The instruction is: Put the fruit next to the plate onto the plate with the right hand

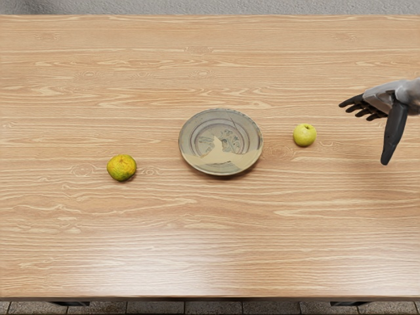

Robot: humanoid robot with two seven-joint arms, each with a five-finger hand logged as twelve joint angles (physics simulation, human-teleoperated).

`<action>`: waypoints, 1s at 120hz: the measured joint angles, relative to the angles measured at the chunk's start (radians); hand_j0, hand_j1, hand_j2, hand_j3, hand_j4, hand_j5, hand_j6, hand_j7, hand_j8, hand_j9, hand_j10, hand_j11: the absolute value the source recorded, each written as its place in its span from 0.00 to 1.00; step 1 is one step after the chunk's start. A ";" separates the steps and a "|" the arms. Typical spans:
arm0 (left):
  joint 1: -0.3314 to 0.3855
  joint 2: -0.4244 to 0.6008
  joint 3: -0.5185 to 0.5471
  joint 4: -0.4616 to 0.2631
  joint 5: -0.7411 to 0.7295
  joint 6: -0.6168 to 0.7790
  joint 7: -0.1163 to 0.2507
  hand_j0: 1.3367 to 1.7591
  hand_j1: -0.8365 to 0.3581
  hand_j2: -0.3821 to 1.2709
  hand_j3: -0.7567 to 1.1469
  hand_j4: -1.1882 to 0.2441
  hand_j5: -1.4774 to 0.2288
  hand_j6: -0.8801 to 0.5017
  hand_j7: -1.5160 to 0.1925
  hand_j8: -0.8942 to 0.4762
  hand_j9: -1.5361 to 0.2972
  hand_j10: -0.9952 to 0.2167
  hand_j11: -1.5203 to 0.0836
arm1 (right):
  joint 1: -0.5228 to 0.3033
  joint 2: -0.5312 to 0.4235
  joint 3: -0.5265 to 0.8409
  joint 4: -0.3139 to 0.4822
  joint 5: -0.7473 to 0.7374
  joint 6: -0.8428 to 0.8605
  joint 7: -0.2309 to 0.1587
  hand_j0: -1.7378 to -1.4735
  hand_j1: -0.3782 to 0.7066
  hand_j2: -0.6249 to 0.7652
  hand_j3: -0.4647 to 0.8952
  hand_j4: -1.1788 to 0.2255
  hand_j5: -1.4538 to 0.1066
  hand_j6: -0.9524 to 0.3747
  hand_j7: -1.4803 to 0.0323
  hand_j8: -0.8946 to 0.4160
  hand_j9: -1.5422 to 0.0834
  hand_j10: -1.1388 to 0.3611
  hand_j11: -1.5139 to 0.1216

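Wood-grain counter fills your view, with a grey-green plate at its middle. You see a yellow-green fruit near the plate's right side and an orange-green fruit farther off left. Your right robot hand hovers near the right edge, fingers spread, holding nothing.

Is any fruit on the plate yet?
No, the plate is bare; the apple lies right of it, the orange left of it.

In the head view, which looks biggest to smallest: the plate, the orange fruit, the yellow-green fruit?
1. plate, clearly largest.
2. orange fruit, slightly bigger-looking.
3. yellow-green fruit.
The fruits look close; the orange one lies nearer the camera, so unsure.
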 joint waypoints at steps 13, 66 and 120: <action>0.000 0.000 0.000 0.000 0.000 0.000 0.000 0.76 0.99 0.23 0.40 0.83 0.87 0.64 0.89 0.65 0.84 0.82 0.95 | 0.000 0.007 0.001 0.001 0.001 0.000 -0.003 0.30 0.03 0.45 0.34 0.84 0.93 0.71 0.98 0.68 0.95 0.76 0.93; 0.000 0.000 0.000 0.000 0.000 0.000 0.000 0.76 0.99 0.23 0.40 0.83 0.87 0.64 0.89 0.65 0.84 0.82 0.95 | 0.061 0.007 0.007 0.035 -0.001 0.000 -0.004 0.30 0.03 0.45 0.34 0.84 0.93 0.71 0.98 0.68 0.95 0.76 0.93; 0.000 0.000 0.000 0.000 0.000 0.000 0.000 0.76 0.99 0.23 0.40 0.83 0.87 0.64 0.89 0.65 0.84 0.82 0.95 | 0.050 0.153 0.013 0.075 -0.207 -0.056 -0.004 0.30 0.03 0.45 0.34 0.84 0.93 0.71 0.98 0.68 0.95 0.76 0.93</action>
